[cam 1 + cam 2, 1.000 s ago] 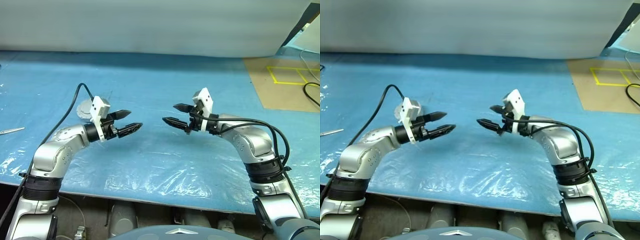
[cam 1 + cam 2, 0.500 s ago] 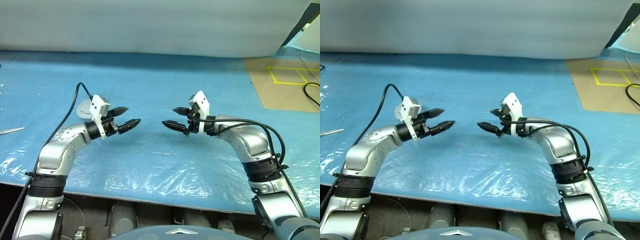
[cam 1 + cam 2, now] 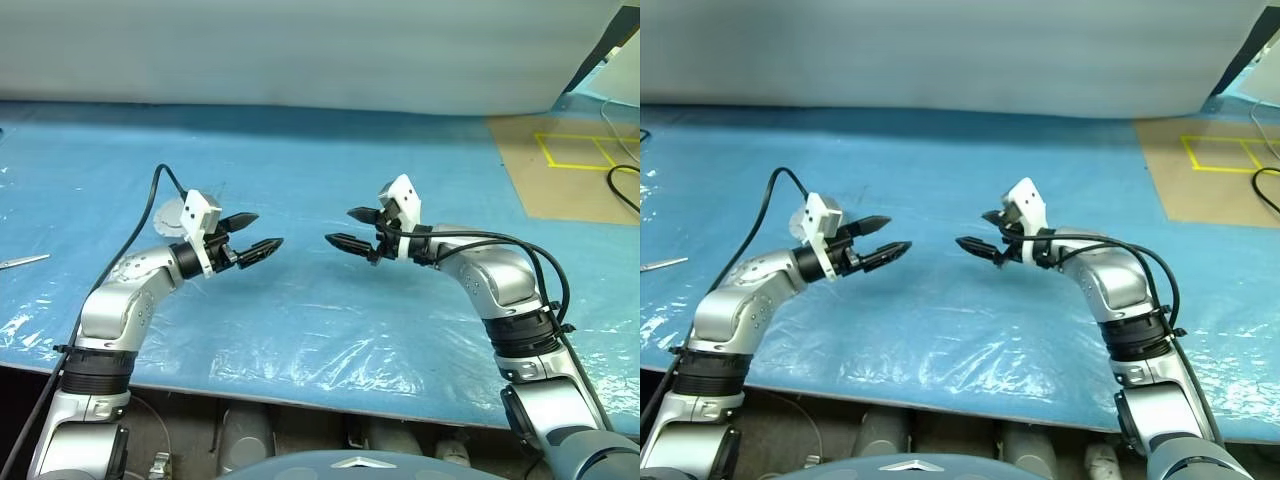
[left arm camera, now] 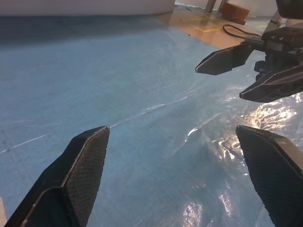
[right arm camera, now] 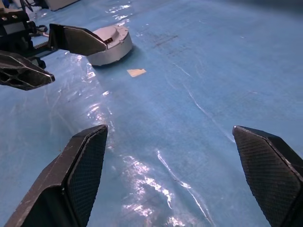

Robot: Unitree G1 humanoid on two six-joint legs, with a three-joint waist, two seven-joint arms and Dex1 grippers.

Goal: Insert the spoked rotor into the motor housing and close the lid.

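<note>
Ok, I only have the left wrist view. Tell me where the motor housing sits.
Observer: The motor housing lies on the blue sheet beside the left gripper's wrist, behind its fingertips.
Operator: Describe it.
Observer: A low round grey puck with a pale top; I cannot tell if it is closed.
Operator: Report anything near it.
Observer: A small tan scrap lies on the sheet, just apart from it.
</note>
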